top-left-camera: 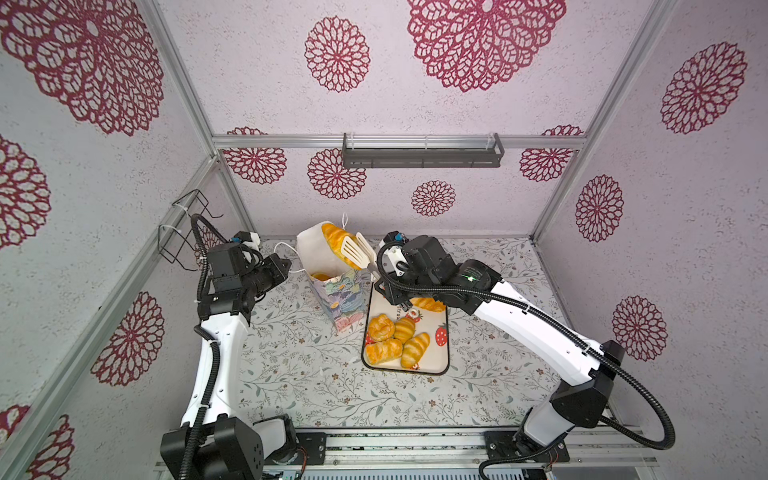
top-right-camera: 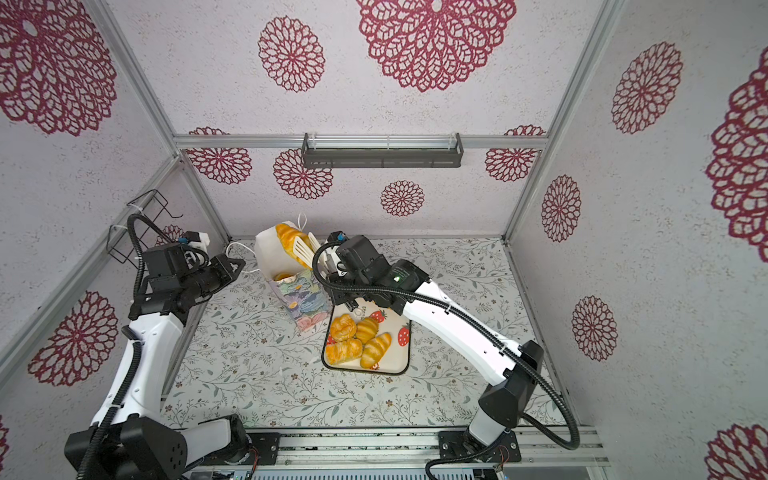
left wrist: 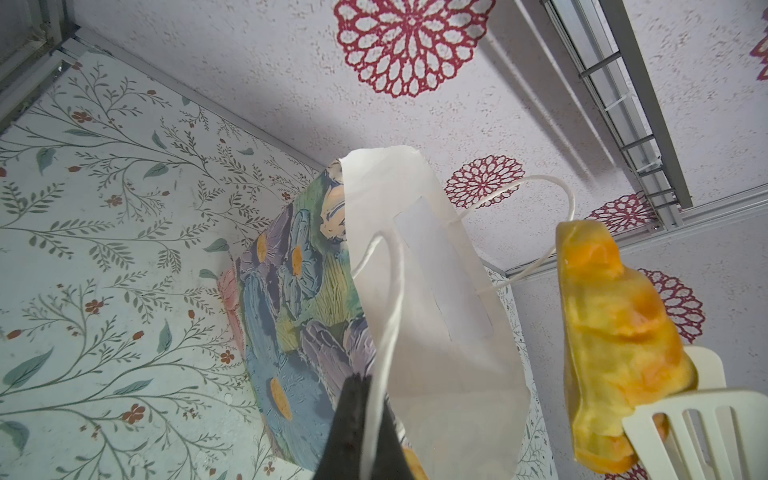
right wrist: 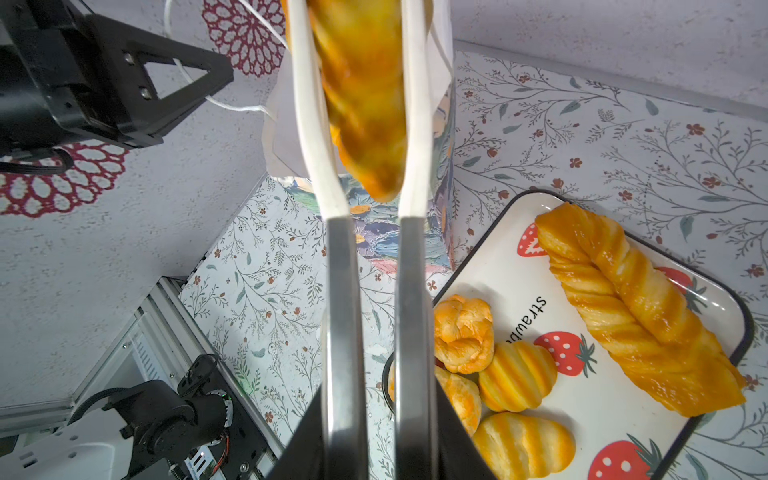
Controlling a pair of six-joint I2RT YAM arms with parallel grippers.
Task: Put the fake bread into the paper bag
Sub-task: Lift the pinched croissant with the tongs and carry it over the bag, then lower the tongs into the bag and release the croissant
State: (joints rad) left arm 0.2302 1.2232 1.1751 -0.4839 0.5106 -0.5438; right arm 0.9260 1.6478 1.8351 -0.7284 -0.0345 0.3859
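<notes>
In both top views the paper bag (top-left-camera: 332, 295) stands left of centre frame, touching the left edge of the strawberry tray (top-left-camera: 438, 357). The right gripper (top-left-camera: 377, 282) is clamped on tongs (top-left-camera: 356, 252), whose white blades pinch a piece of fake bread (top-left-camera: 334, 236) above the bag's open mouth. A second piece (top-left-camera: 320, 275) lies inside the bag. Four rolls (top-left-camera: 392, 340) sit on the tray, and a braided loaf (top-left-camera: 428, 304) is half hidden under the right arm. The left gripper (top-left-camera: 284, 266) sits left of the bag.

In the left wrist view, the left gripper (left wrist: 370, 424) is fully closed, pinching the bag's white cord handle (left wrist: 395, 291). The bag's white wall stands between it and the tonged bread (left wrist: 615, 324).

In the right wrist view, the black jaws squeeze the tongs' (right wrist: 343, 291) metal arms. The bread (right wrist: 365, 104) hangs between the blades in front of the bag (right wrist: 386, 232), with the loaf (right wrist: 636, 307) and rolls alongside.
</notes>
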